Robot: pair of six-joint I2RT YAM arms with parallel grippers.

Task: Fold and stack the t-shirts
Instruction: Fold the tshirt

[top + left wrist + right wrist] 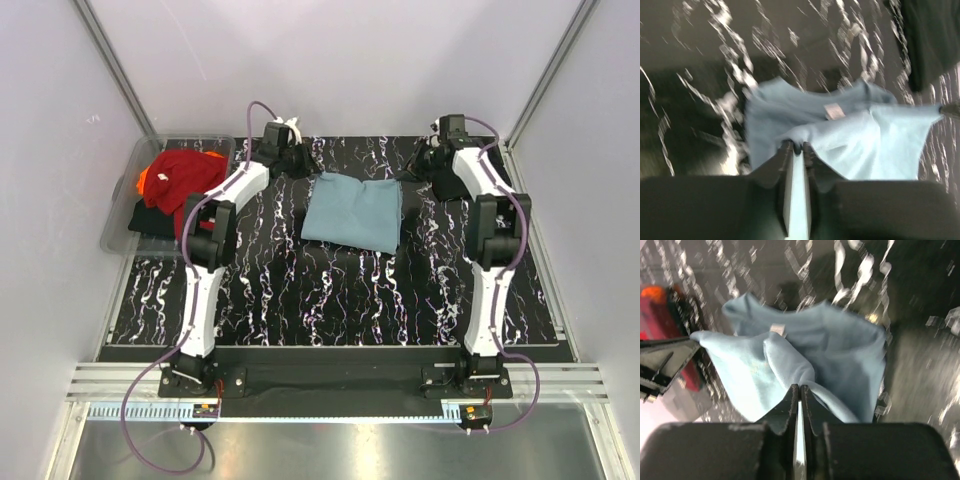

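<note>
A dusty teal-blue t-shirt (350, 212) lies folded at the back middle of the marbled table. Its far edge is lifted at two corners. My left gripper (297, 158) is at the far left corner. In the left wrist view its jaws (797, 147) stand a sliver apart, with the shirt (875, 145) bunched up to their tips. My right gripper (428, 160) is at the far right corner. It is shut (800, 387) on a ridge of the same shirt (840, 350). A white label shows at the collar (777, 330).
A clear plastic tub (125, 215) stands at the back left. It holds a red t-shirt (185, 172), an orange one (147, 181) and a black one (150, 218). A dark cloth (442, 186) lies under the right arm. White walls close in both sides.
</note>
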